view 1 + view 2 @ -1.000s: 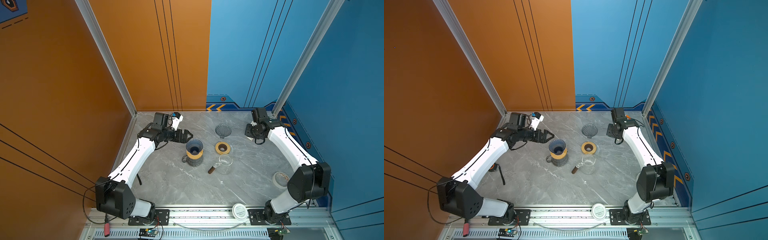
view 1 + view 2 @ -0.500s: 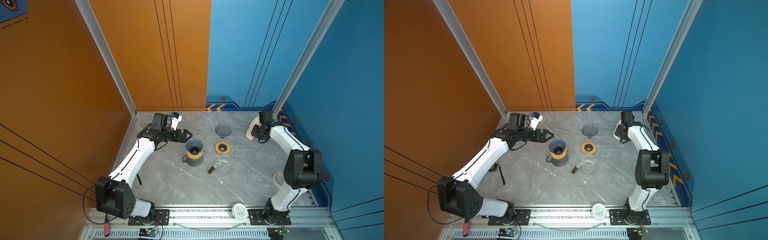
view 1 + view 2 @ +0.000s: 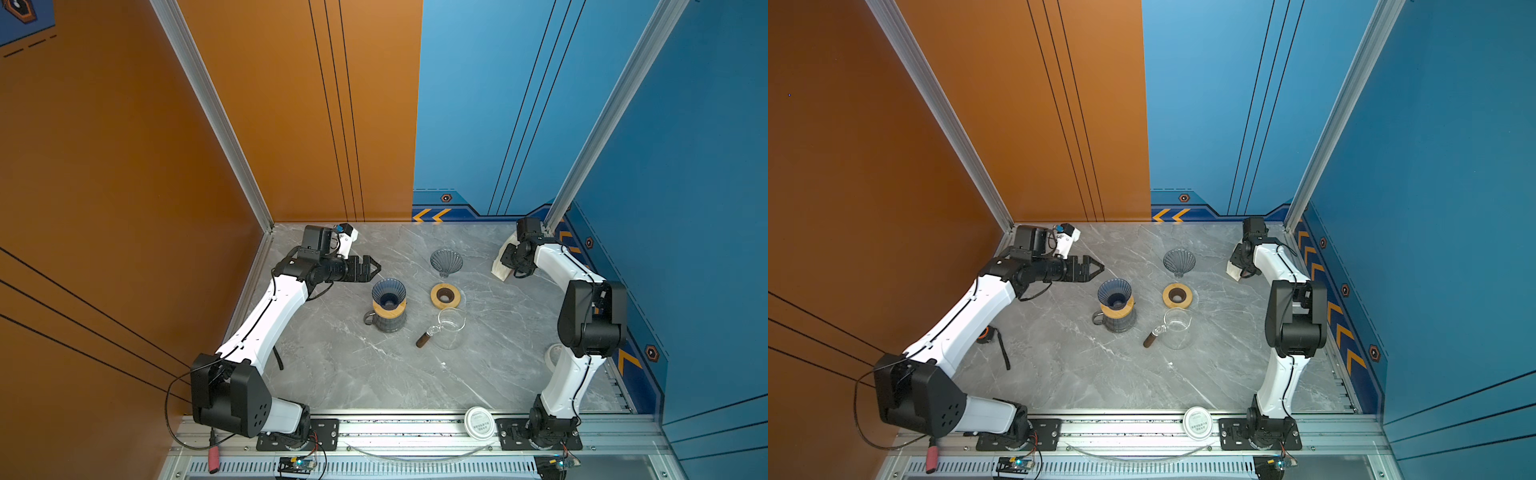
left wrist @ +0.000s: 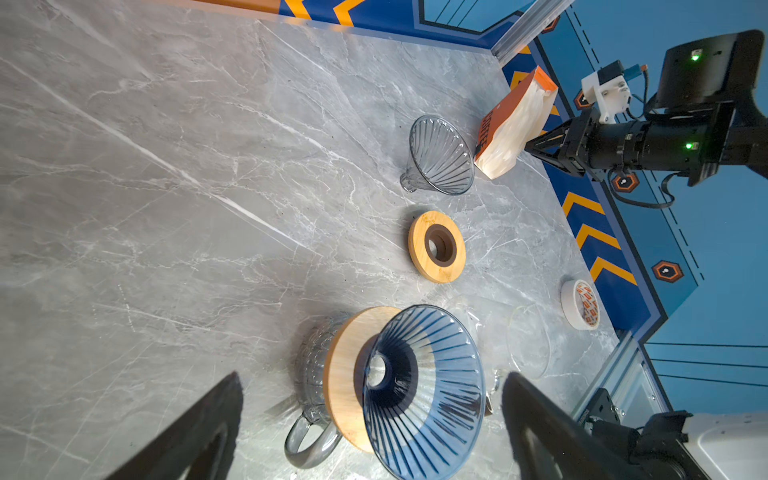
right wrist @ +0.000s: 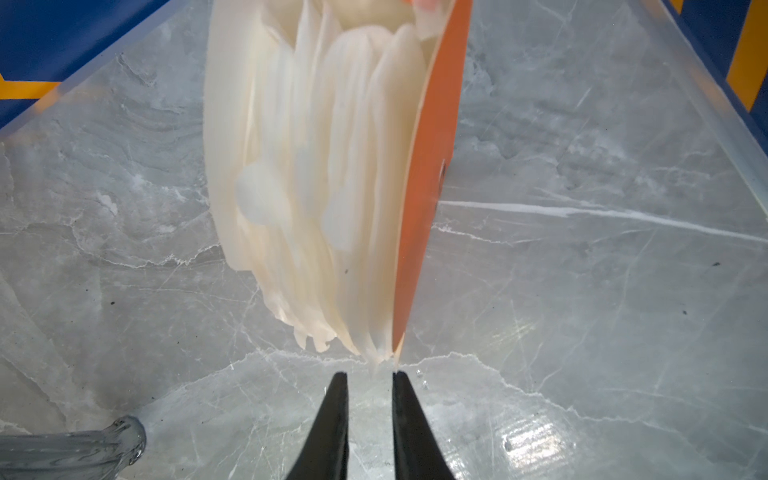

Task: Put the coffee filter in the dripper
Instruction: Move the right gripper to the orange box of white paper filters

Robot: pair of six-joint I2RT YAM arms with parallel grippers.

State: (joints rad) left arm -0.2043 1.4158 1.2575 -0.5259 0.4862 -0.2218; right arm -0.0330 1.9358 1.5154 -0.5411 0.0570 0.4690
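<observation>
Filters (image 5: 324, 187) at R end effector (image 5: 366, 375), jaws ajar

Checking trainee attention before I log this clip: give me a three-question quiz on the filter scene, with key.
1. True or false: the blue dripper on the mug holds no filter.
2. Which pincer points at the filter pack?
3. The wooden ring lies: A on the table, B on the mug, C inside the blue dripper.
Key: 1 true; 2 the right pincer; 3 A.
</observation>
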